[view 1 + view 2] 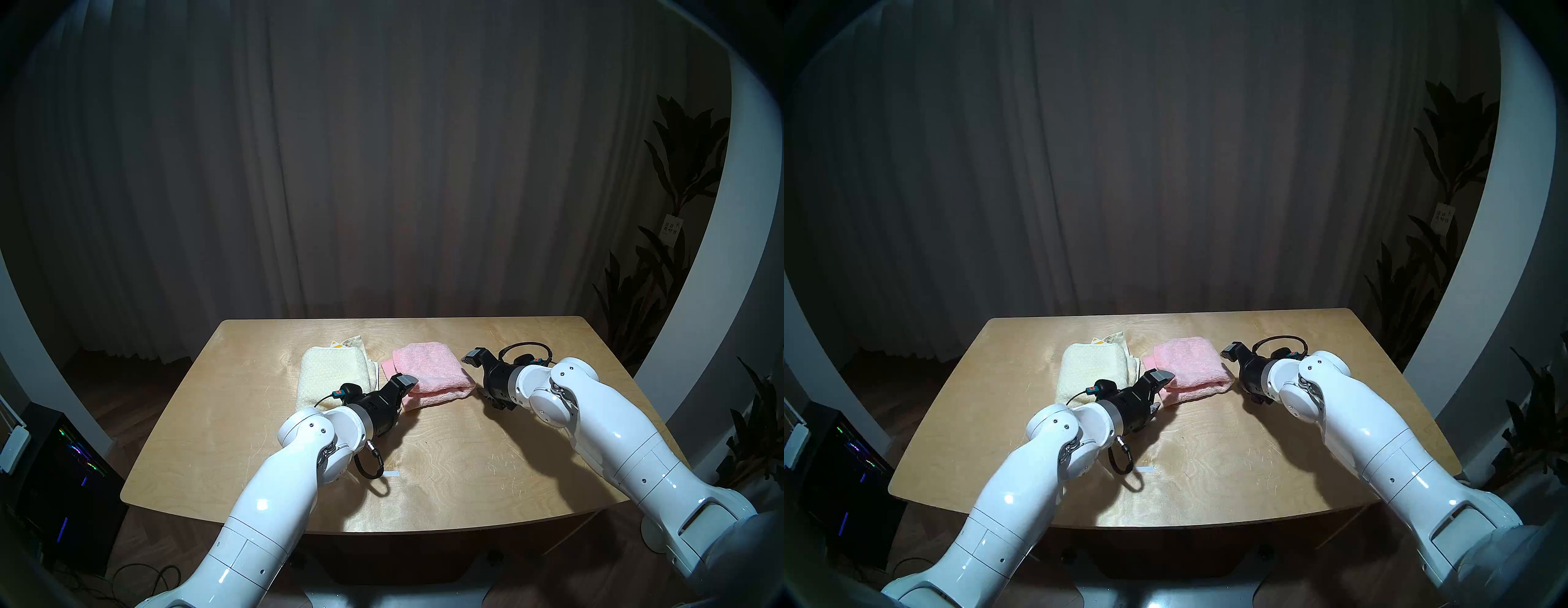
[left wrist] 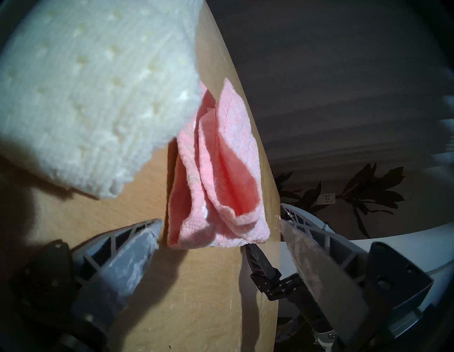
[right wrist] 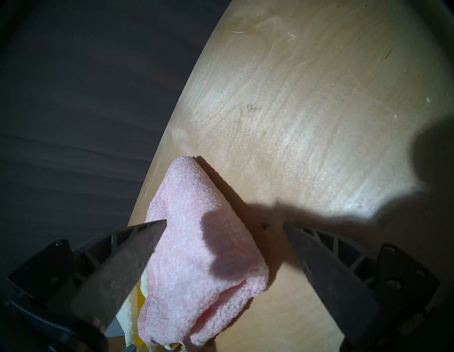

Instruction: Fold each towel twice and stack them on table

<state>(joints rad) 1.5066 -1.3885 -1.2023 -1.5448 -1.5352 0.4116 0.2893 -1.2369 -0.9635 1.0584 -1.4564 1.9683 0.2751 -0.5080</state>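
Two folded towels lie side by side on the plywood table [image 1: 466, 467]. The cream-yellow dotted towel [image 1: 335, 373] [image 2: 98, 98] is on the left and the pink towel [image 1: 428, 369] [image 1: 1191, 365] is on the right. My left gripper [image 1: 405, 395] [image 2: 219, 226] is open, and its fingers straddle the pink towel's [image 2: 216, 172] near left corner, where several loose layers gape. My right gripper [image 1: 475, 375] [image 3: 224, 223] is also open at the pink towel's [image 3: 196, 245] right end, with one finger over the cloth and the other beside it. Neither gripper pinches anything.
A small white tape strip [image 1: 392, 473] lies near the table's front edge, beside my left arm's cable loop. A dark curtain hangs behind the table. Plants [image 1: 679, 212] stand to the right, and a lit computer case [image 1: 63, 467] sits on the floor at the left.
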